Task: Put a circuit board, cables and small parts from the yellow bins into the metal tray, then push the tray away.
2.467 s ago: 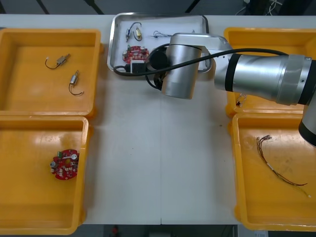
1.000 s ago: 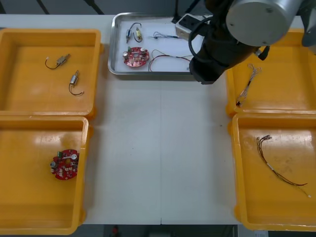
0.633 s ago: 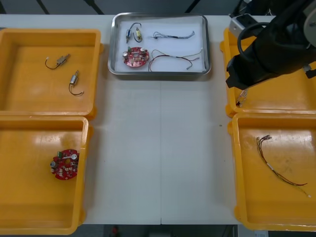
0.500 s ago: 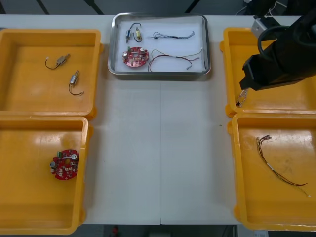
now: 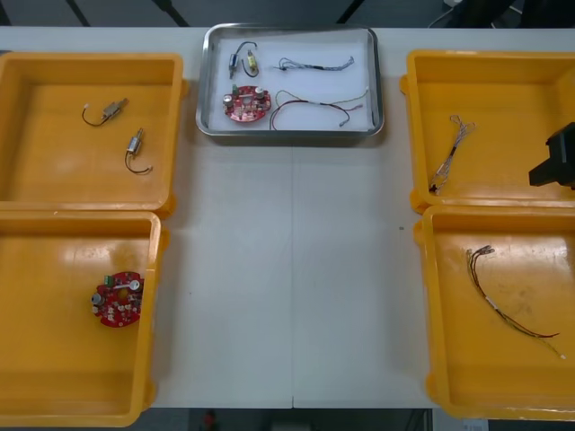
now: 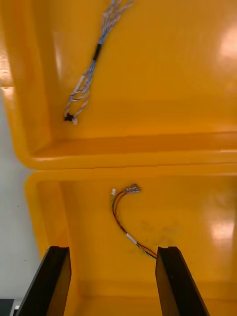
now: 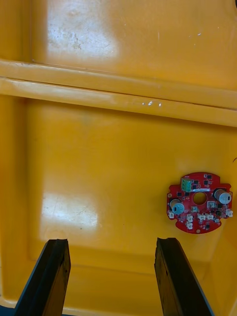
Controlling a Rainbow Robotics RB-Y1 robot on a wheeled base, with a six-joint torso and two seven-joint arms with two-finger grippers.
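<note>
Over the right-hand yellow bins (image 5: 415,108), my right gripper (image 6: 112,284) is hanging with fingers spread wide, holding nothing.
Between the bins, at the far side of the table (image 5: 287,269), the metal tray (image 5: 203,90) is holding a red circuit board (image 5: 247,101), cables (image 5: 310,103) and small metal parts (image 5: 252,63); my left gripper (image 7: 111,276) is waiting, equally wide and empty, above a second board (image 7: 200,202) in the near left bin. By my judgement only the push is remaining: pressing the rim off-centre is risking a skewed tray, and an open finger riding over the rim is risking tipping it and spilling the load.
</note>
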